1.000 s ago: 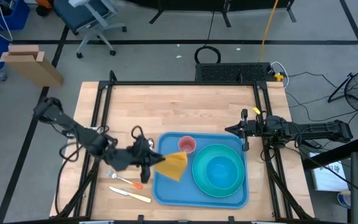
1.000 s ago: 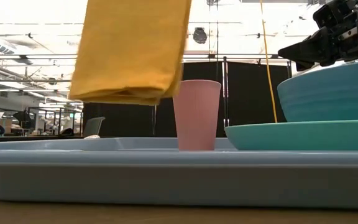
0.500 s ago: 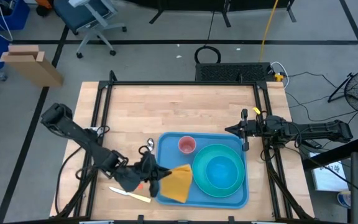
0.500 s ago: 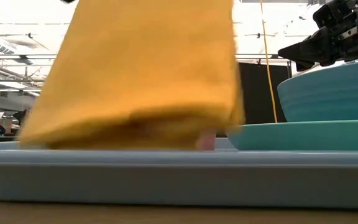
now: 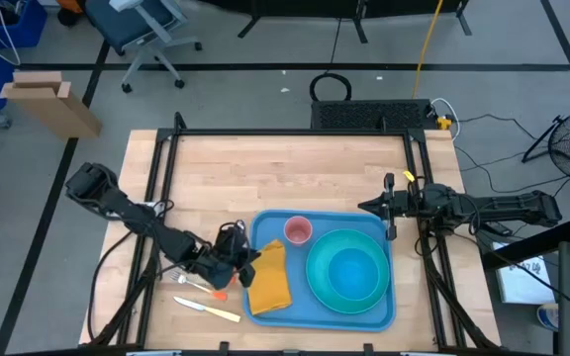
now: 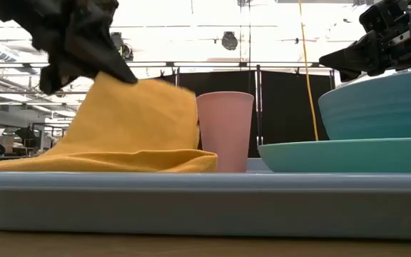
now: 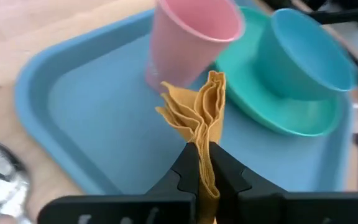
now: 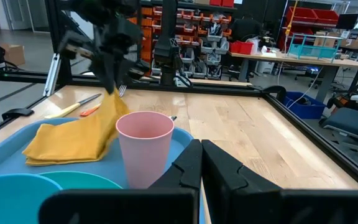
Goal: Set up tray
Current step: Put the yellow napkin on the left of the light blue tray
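The blue tray (image 5: 356,222) lies at the table's near middle. On it stand a pink cup (image 5: 297,231) and a teal plate (image 5: 317,287) with a blue bowl (image 5: 352,272). A folded yellow napkin (image 5: 271,285) lies on the tray's left part (image 6: 130,153), near the cup (image 6: 225,132). My left gripper (image 5: 249,263) is at the tray's left rim, shut on the napkin (image 7: 197,112). My right gripper (image 5: 374,206) waits shut above the table by the tray's far right corner, and touches nothing (image 8: 201,158). My left gripper (image 7: 205,167) pinches the napkin's far left end (image 7: 206,138) between its two fingers, several folded layers together. It comes from the table's left, slanting down. That end (image 6: 120,86) is held up, and the rest of the napkin lies slack on the tray floor.
A fork with an orange handle (image 5: 202,287) and a knife (image 5: 208,310) lie on the wood left of the tray, close under my left arm. The table's far half is bare wood (image 5: 285,168). Black frame rails run along both table sides.
My left gripper has carried the napkin from above the tray toward the near edge and down, then drawn back toward the tray's left rim. The napkin, hanging free a second ago, now lies on the tray floor with only its held end raised.
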### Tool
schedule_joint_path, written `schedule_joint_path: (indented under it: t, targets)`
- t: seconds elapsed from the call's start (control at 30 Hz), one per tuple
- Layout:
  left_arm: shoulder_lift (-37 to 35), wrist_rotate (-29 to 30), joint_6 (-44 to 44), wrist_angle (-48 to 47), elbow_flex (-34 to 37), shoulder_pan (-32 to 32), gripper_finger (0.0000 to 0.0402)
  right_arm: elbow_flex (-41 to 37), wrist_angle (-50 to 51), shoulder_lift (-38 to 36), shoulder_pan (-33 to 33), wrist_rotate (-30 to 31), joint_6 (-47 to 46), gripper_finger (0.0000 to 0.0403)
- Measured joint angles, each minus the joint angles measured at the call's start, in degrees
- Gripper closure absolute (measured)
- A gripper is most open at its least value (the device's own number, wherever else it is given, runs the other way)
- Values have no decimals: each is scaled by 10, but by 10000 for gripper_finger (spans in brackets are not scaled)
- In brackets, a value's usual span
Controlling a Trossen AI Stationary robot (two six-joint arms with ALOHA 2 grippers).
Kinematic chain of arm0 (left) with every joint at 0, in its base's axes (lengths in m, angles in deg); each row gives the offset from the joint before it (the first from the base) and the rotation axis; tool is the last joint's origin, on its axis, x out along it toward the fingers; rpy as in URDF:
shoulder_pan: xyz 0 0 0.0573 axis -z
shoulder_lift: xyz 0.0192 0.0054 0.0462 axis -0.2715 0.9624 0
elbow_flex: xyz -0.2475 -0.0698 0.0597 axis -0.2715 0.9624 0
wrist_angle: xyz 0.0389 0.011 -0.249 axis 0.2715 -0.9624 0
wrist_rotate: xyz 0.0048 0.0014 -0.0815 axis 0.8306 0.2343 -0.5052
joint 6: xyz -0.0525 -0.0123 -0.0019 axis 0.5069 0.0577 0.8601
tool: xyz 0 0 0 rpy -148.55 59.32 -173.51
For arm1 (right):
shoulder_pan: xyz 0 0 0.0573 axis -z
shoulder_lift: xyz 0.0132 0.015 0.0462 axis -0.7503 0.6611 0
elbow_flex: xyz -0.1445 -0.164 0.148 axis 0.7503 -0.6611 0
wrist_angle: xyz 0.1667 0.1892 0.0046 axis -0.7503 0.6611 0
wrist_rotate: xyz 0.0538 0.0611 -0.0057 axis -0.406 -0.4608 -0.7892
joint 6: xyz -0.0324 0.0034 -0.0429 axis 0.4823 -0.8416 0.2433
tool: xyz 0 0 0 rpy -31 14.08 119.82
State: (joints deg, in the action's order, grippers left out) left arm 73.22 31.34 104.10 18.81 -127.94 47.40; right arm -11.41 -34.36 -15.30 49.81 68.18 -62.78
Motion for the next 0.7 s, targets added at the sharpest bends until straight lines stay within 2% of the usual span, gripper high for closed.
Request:
schedule_joint_path:
  t: [0.33, 0.53, 0.7]
  targets:
    - [0, -42, -88, -11, 10, -69, 388, 0, 0, 0, 0, 1, 0, 403]
    - [0, -50, -101, -46, 10, -100, 388, 0, 0, 0, 0, 1, 0, 403]
    - [0, -61, -141, -31, 10, -116, 388, 0, 1, 0, 0, 1, 0, 403]
